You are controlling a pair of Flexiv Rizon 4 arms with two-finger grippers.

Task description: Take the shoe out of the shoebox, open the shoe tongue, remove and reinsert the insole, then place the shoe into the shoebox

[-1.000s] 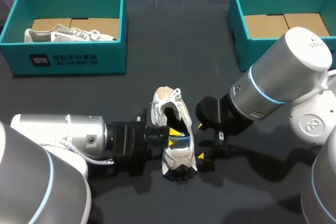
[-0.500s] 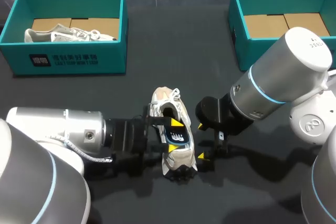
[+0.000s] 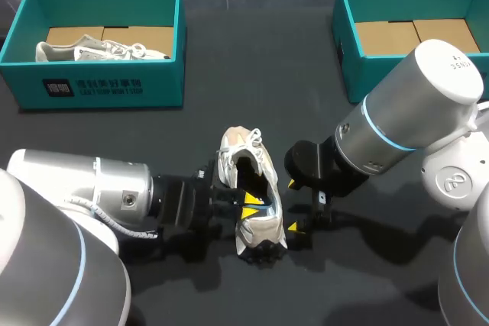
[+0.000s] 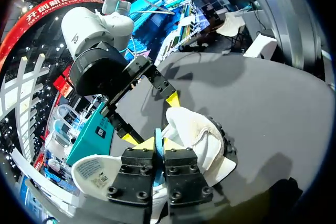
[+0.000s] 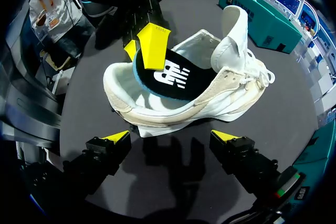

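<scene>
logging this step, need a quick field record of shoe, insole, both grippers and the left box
shoe: on the table, between the two grippers
insole: lying in the shoe, heel end pinched
left gripper: shut on insole at the heel
right gripper: open, beside the shoe, not touching it
left box: holds another shoe

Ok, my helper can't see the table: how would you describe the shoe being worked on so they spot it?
On the dark table, look at the near middle, between the left gripper and the right gripper: a white shoe lies there in the open. Unlike the other white shoe, inside the left teal box, it has a black insole sticking up, pinched by the left gripper.
</scene>
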